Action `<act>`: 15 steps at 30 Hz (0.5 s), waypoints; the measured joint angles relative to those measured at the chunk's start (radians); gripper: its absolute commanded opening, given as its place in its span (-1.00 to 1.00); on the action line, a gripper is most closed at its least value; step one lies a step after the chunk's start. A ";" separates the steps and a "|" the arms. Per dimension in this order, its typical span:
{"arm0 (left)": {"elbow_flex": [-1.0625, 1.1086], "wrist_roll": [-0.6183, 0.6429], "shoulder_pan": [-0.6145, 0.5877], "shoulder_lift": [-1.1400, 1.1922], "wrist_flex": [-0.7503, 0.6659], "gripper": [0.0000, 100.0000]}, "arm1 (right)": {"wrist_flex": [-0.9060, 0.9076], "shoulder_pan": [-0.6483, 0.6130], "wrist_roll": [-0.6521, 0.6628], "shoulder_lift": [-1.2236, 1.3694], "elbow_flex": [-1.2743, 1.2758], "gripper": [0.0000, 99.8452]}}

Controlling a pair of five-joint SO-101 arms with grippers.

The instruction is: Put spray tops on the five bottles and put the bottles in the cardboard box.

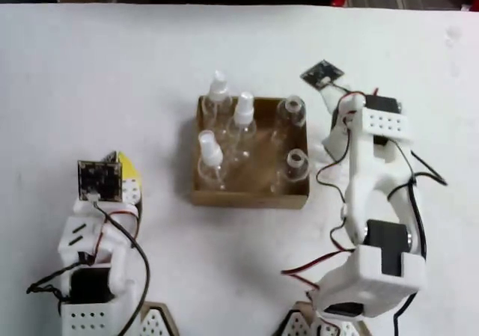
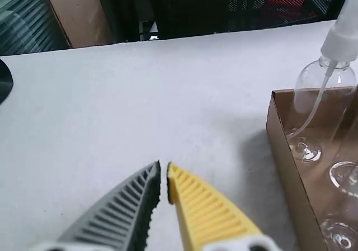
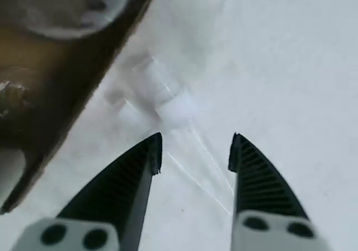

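Observation:
The cardboard box stands mid-table with several clear bottles in it. Three bottles on its left side wear white spray tops; two bottles on its right side have bare necks. My left gripper rests shut and empty on the table to the left of the box, where one capped bottle shows. My right gripper hangs open just right of the box wall, its fingertips either side of white spray tops lying on the table. That arm stands right of the box.
The left arm sits at the front left of the white table. Red and black cables trail beside the right arm. Beyond the table's far edge is dark room space.

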 measured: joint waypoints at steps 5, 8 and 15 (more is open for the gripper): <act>0.000 0.000 0.000 0.000 0.000 -0.95 | 0.000 -0.046 0.000 0.046 -0.006 -0.62; 0.000 0.000 0.000 0.000 0.000 -0.95 | -0.006 -0.049 0.000 0.089 -0.014 -0.62; 0.000 0.000 0.000 0.000 0.000 -0.95 | -0.069 -0.046 0.000 0.137 -0.015 -0.62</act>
